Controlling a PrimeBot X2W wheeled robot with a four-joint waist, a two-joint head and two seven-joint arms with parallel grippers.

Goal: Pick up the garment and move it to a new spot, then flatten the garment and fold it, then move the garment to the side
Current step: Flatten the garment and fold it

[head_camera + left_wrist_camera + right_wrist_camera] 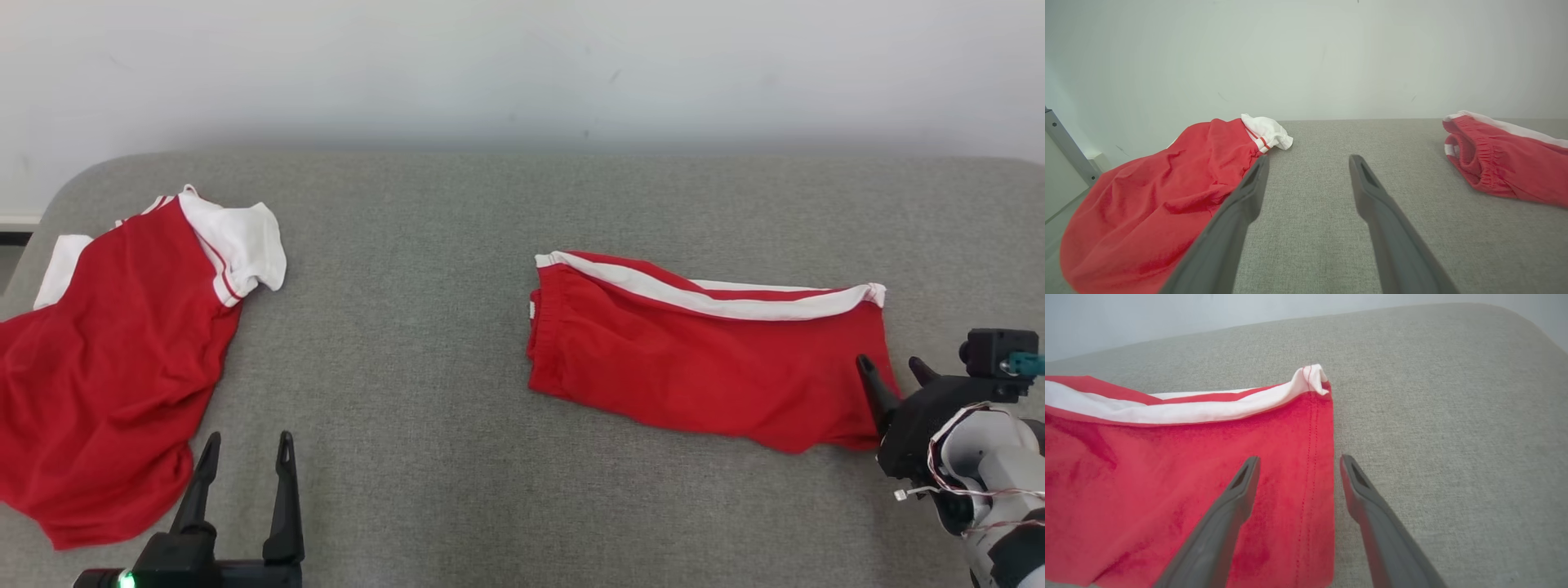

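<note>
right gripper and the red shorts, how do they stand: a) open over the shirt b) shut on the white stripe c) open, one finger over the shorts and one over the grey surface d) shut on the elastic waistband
c: the right gripper stands open, with the hemmed edge of the red shorts between its two fingers.

Folded red shorts [702, 367], white side stripe, lying flat, waistband toward the left.

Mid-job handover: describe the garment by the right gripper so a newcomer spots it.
On the grey padded surface, look right, by the right gripper. There lie red shorts, waistband towards the middle. Unlike the red shirt at the left, they have no white sleeves, only a white stripe along the far edge.
</note>
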